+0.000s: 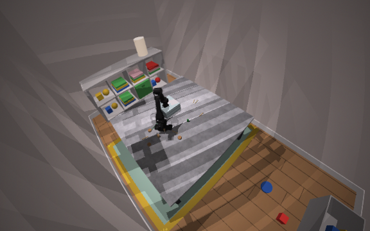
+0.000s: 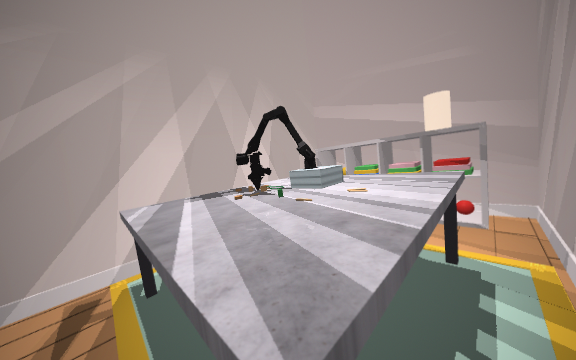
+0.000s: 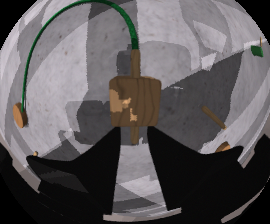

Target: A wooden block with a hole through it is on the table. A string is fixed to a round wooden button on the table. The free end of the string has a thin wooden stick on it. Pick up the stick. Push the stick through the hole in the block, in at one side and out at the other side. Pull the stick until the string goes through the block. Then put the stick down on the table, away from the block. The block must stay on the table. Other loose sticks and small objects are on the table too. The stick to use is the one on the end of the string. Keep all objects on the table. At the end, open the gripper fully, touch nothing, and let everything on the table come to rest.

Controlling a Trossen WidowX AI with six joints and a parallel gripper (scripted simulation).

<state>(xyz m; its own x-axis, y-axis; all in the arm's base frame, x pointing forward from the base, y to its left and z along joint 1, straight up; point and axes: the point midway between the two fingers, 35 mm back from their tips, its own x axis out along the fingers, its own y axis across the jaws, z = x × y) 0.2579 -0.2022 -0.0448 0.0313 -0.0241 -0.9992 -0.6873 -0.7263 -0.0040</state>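
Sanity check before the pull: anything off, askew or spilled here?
Nothing on the table looks askew. The thin wooden stick sits through the wooden block, and the green string arcs slack to the round wooden button. Off-task: a blue disc and a red cube lie on the floor.

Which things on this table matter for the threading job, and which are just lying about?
Job: wooden block with hole; thin wooden stick; green string; round wooden button; gripper.
Lying about: loose brown stick; small green piece; grey box.
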